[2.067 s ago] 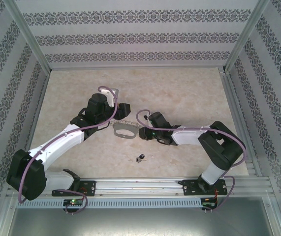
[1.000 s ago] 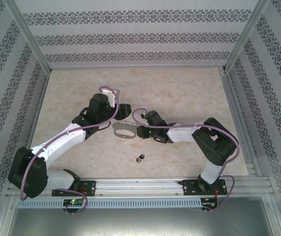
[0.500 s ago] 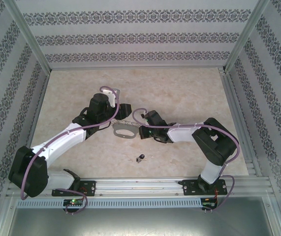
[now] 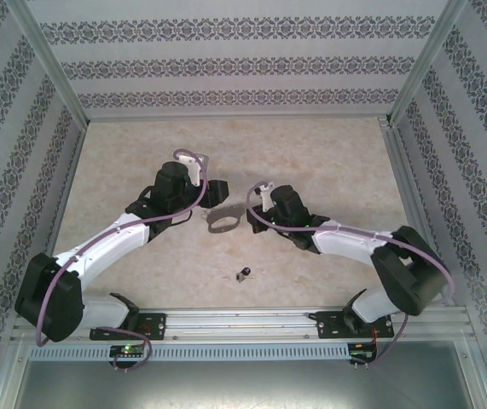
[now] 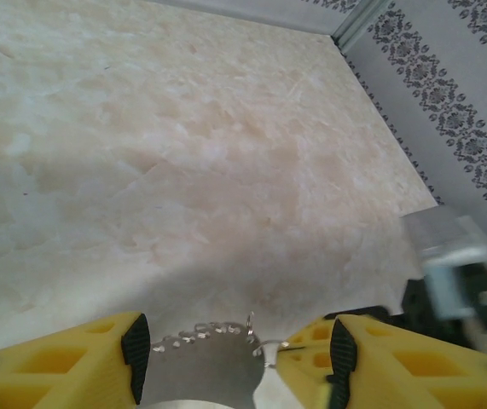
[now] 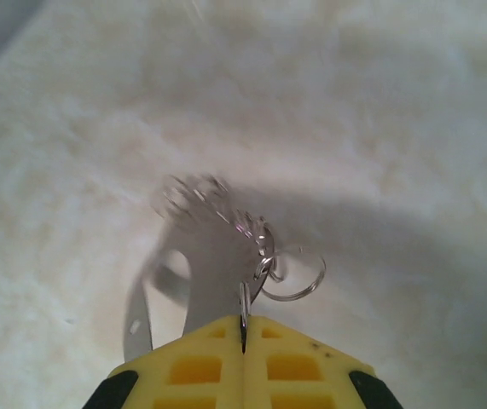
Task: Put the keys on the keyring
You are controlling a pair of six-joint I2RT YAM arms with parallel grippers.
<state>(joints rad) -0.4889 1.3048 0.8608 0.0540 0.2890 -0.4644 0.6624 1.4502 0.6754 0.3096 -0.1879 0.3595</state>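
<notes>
Grips the keyring [image 6: 213,256] with right pincer [image 6: 243,328], newly snapped together, and tilts it up; keeps left pincer [image 5: 234,349] apart near it; leaves key [image 4: 243,273] waiting.

The keyring [image 5: 199,375] sits between the right gripper's yellow fingers [image 5: 64,362].

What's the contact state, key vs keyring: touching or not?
Apart. The top external view shows the key lying alone nearer the arm bases, with a plain stretch of bare table between it and the keyring.
</notes>
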